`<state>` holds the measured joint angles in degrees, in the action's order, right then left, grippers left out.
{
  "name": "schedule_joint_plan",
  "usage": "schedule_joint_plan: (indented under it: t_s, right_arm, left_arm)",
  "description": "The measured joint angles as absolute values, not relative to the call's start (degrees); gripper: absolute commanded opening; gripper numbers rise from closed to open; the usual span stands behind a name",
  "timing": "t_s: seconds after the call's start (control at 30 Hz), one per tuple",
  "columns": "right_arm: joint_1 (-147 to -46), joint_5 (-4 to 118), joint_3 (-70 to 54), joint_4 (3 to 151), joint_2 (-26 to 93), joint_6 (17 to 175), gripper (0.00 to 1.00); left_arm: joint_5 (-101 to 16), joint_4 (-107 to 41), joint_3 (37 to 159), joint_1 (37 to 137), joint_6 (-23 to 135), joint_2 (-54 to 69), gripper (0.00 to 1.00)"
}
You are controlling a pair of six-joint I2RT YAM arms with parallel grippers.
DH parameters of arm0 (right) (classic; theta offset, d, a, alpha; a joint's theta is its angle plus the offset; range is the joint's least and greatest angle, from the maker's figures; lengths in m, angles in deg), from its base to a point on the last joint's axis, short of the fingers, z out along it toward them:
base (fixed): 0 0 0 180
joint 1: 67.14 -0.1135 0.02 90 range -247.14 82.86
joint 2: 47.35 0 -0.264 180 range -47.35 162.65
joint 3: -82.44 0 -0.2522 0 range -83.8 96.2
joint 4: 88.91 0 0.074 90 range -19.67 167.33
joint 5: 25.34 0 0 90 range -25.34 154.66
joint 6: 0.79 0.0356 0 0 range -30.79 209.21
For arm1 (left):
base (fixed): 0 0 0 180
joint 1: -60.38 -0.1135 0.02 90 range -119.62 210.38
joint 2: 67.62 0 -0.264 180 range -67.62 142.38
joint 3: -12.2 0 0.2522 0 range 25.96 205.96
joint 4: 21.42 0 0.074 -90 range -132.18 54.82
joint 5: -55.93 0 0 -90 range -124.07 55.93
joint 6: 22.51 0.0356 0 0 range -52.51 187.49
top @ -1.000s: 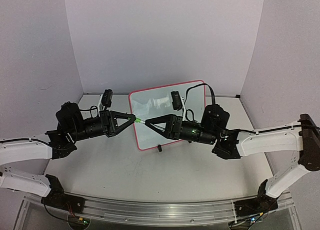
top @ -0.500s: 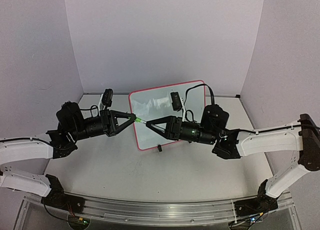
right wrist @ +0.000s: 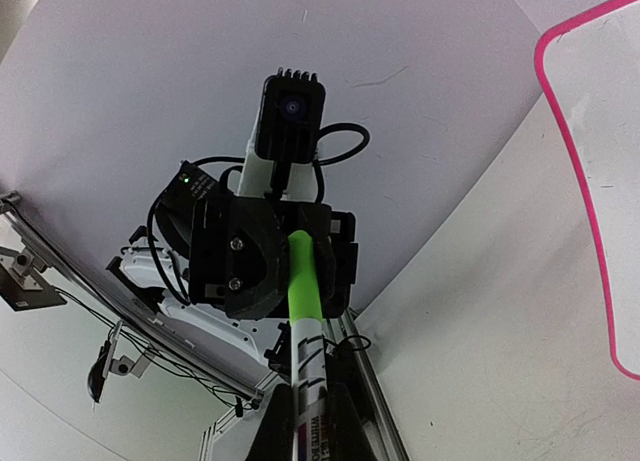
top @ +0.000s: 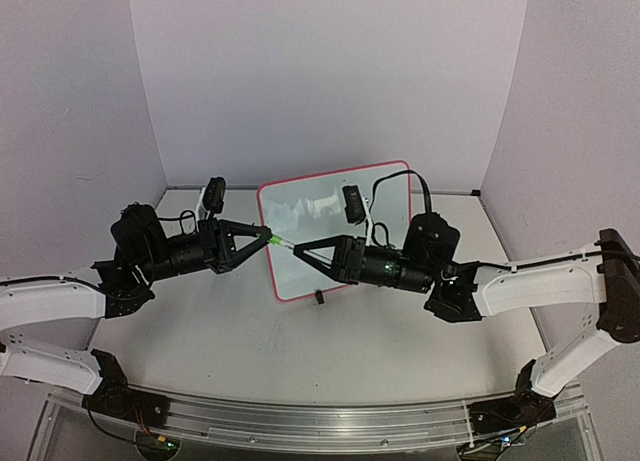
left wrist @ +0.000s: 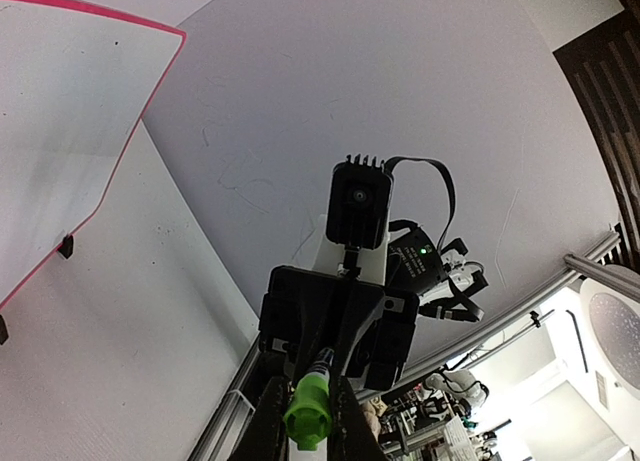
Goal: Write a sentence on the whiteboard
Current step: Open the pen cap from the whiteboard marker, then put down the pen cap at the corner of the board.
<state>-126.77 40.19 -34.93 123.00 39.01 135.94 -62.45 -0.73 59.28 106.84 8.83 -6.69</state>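
- Looks like uncapping the marker (top: 281, 243), in front of whiteboard (top: 390, 186).
- Left gripper (top: 268, 238) clenched on green cap (left wrist: 307, 413); right gripper (top: 297, 249) clamped on marker.
- Next: pull straight apart.

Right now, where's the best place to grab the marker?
Its white barrel, coming end-on from the right: the marker lies lengthwise between the two arms, and the left gripper pinches its green end. The right gripper is shut on that barrel.
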Motion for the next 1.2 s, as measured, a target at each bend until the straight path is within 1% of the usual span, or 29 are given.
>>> schedule_joint_plan:
  t_s: [0.3,0.37,0.53,0.7,0.83,1.0,1.07,1.2]
  right_arm:
    - [-128.05,43.81,-39.83,125.90,36.92,135.93,0.00]
    - [-127.71,44.99,-41.32,126.06,35.55,135.90,0.00]
    - [-125.53,47.93,-44.44,126.16,31.27,136.00,0.00]
    - [-125.56,48.53,-45.64,125.16,29.84,135.70,0.00]
    - [-125.57,48.97,-45.56,118.96,27.21,133.11,0.00]
    - [-125.57,51.00,-42.61,106.00,23.82,127.80,0.00]
    - [-125.57,52.78,-40.93,100.40,22.61,125.46,0.00]
    - [-125.56,56.35,-39.02,92.79,21.28,122.01,0.00]
  left_arm:
    - [-65.38,-3.83,59.94,106.45,8.93,-6.58,0.00]
    - [-64.77,-4.86,60.78,104.72,9.22,-6.65,0.00]
    - [-60.08,-4.89,62.64,96.83,9.32,-6.93,0.00]
    - [-58.81,-7.71,63.32,94.84,10.32,-7.91,0.00]
    - [-55.65,-19.37,65.57,94.01,14.83,-11.71,0.00]
    - [-45.88,-41.50,70.84,93.68,22.11,-16.67,0.00]
    - [-41.35,-49.26,72.12,93.68,24.24,-16.89,0.00]
    - [-35.66,-60.47,72.90,93.54,27.54,-12.07,0.00]
